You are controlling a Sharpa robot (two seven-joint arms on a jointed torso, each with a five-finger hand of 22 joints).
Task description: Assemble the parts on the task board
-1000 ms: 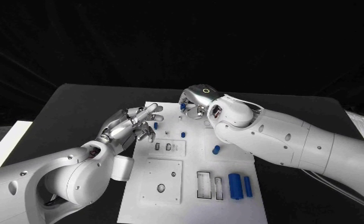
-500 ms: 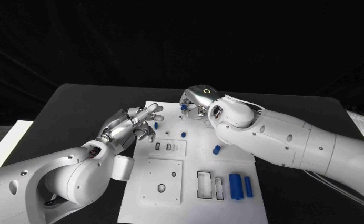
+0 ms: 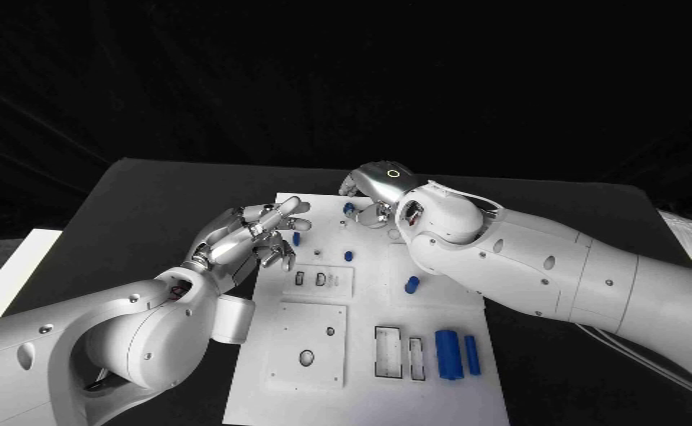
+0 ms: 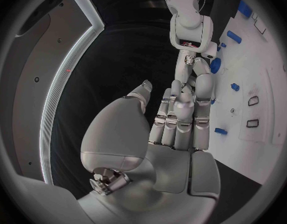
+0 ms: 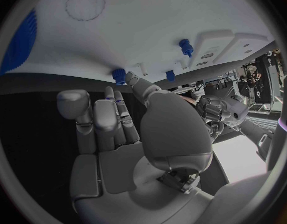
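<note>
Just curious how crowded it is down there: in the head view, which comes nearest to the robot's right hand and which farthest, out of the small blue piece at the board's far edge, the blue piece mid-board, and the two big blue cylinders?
From the right hand:
1. Small blue piece, far edge, beside the fingers.
2. Mid-board blue piece, under the right arm.
3. Two blue cylinders, near right corner of the task board.

- You have a white task board (image 3: 325, 346) lying on a black table (image 3: 144, 206)
- Your parts are blue: two long cylinders (image 3: 447, 353) side by side near the board's close right corner, and a small peg (image 3: 411, 285) further up
- Another small blue piece (image 3: 349, 209) sits just by the right hand (image 3: 378, 191), which is silver with a dark back bearing a thin yellow ring
- Your left hand (image 3: 253, 236) is silver with dark joints; both arms are white
- The board's rectangular slots (image 3: 387, 350) show dark outlines around white
- In the right wrist view, a dotted circle (image 5: 85, 3) is marked on the white board
</note>
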